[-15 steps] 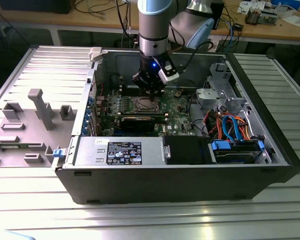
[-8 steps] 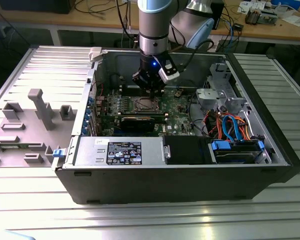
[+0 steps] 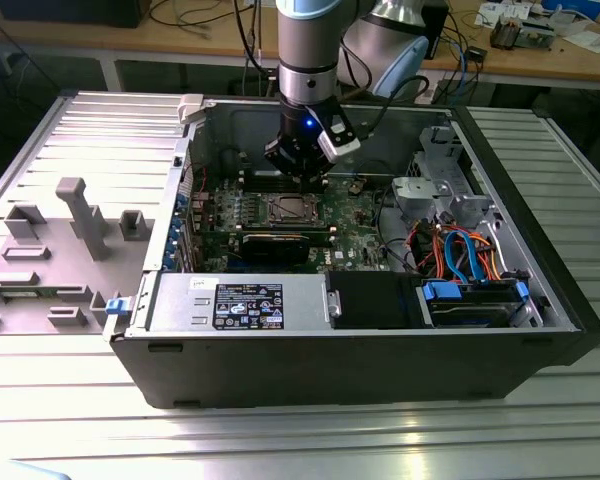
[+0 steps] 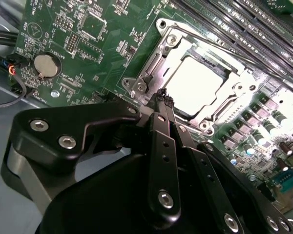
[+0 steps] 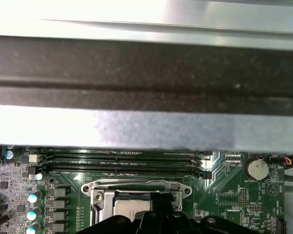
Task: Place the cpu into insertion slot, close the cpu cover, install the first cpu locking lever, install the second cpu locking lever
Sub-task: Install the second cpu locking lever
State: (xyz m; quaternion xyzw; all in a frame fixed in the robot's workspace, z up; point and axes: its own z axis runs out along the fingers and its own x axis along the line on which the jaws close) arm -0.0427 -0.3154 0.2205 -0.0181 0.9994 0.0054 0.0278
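Note:
The cpu (image 4: 200, 83) lies flat in the insertion slot (image 3: 286, 209) on the green motherboard, its silver top glaring under the light. Around its edges lies the cpu cover (image 4: 154, 66), a silvery frame lying down over the chip. A thin wire lever (image 4: 210, 46) runs along one side of the frame; I cannot tell whether it is latched. My gripper (image 4: 162, 95) hangs just above the socket's edge, fingers shut together with nothing between them. In the exterior view the gripper (image 3: 298, 178) is inside the open case, slightly behind the socket. In the first wrist view the cover (image 5: 136, 187) sits beyond the fingertips.
Long black memory slots (image 5: 122, 161) run beside the socket, with a coin battery (image 5: 258, 168) nearby. The case wall (image 5: 146, 68) rises close behind. A labelled power supply (image 3: 248, 303) and drive cage with cables (image 3: 470, 260) fill the case's near side and the exterior view's right.

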